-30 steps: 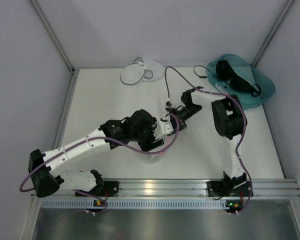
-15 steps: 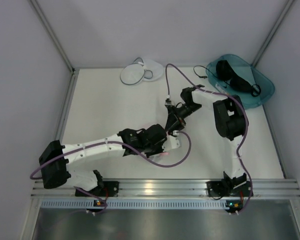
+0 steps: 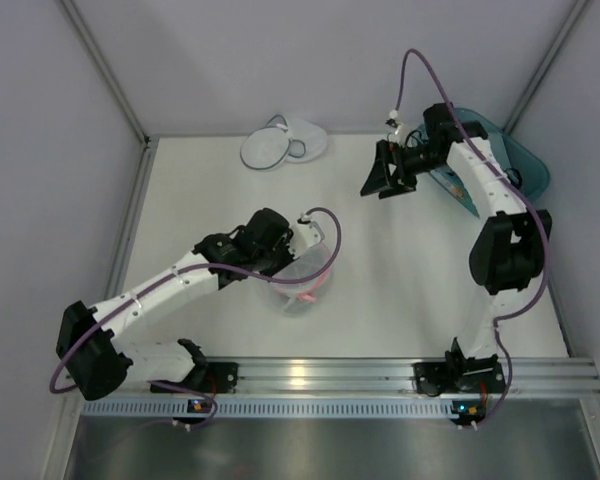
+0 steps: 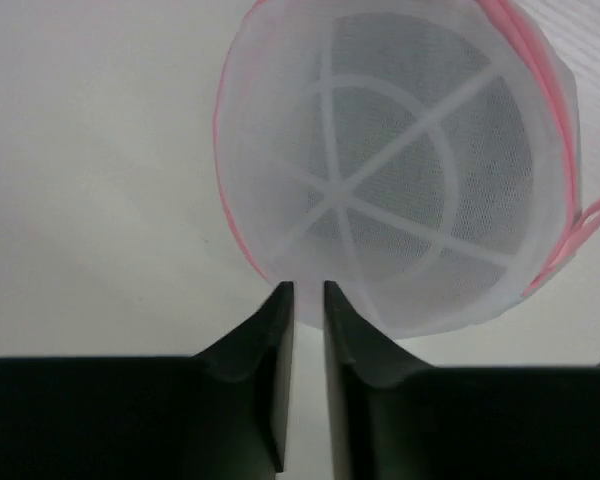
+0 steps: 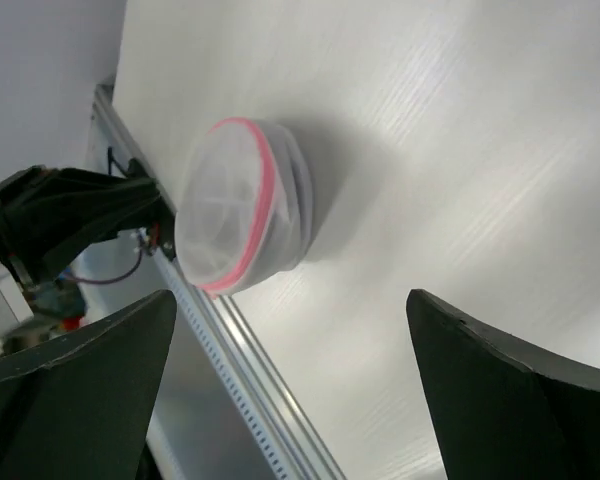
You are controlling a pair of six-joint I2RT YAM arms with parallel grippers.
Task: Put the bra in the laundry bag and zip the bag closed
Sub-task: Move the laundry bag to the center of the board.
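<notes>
A white mesh bag with a thin grey rim lies flat at the far edge of the tabletop (image 3: 200, 200), left of centre and well apart from both arms. You cannot make out the bra: the right arm stretches across the teal bin (image 3: 536, 172) in the far right corner and hides most of what is in it.

Nearer to you, your round mesh laundry bag, the pink-rimmed bag (image 3: 302, 275), stands tipped up on its edge near the middle of the tabletop. Your left pincer (image 4: 305, 300) is clenched. Its fingers are almost together with only a thin slit between them, and the lower edge of that pink-rimmed bag sits right at the tips, so it looks pinched there.

Your right pincer (image 3: 382, 182) is released, with its fingers spread wide and nothing between them. It hangs over the far part of the tabletop, between the grey-rimmed bag and the teal bin.
</notes>
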